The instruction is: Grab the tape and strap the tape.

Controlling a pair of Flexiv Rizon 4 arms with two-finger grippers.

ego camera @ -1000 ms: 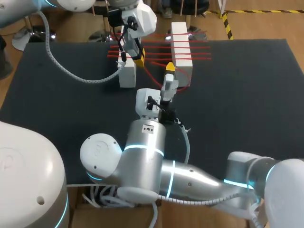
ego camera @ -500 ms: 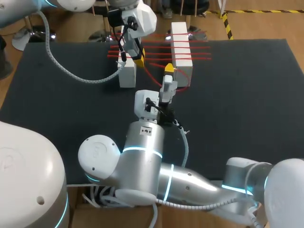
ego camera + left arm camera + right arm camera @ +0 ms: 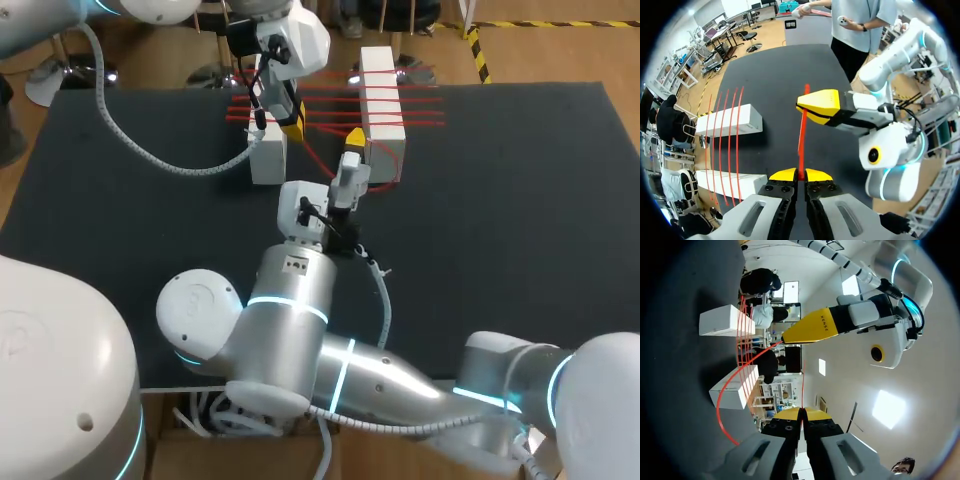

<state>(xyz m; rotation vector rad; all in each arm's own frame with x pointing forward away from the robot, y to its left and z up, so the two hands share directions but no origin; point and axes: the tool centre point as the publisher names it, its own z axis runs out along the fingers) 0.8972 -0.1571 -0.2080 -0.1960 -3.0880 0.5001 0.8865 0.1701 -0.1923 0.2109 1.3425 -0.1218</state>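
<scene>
The right arm (image 3: 290, 300) has edged farther across the desk (image 3: 520, 200) toward the two white blocks (image 3: 381, 65). The left arm (image 3: 290, 40) has stayed at the left-hand block. Red tape (image 3: 801, 142) crosses both blocks in several strands, and one strand runs between the arms. The left jaws and right jaws are each pinched closed on it.

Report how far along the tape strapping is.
Done: several strips of red tape already run from the left white block across to the right white block. In hand: the left gripper and the right gripper are both shut on the tape's free length, which hangs in a slack loop between them. Left: probably winding that free length round the blocks and securing its end.
</scene>
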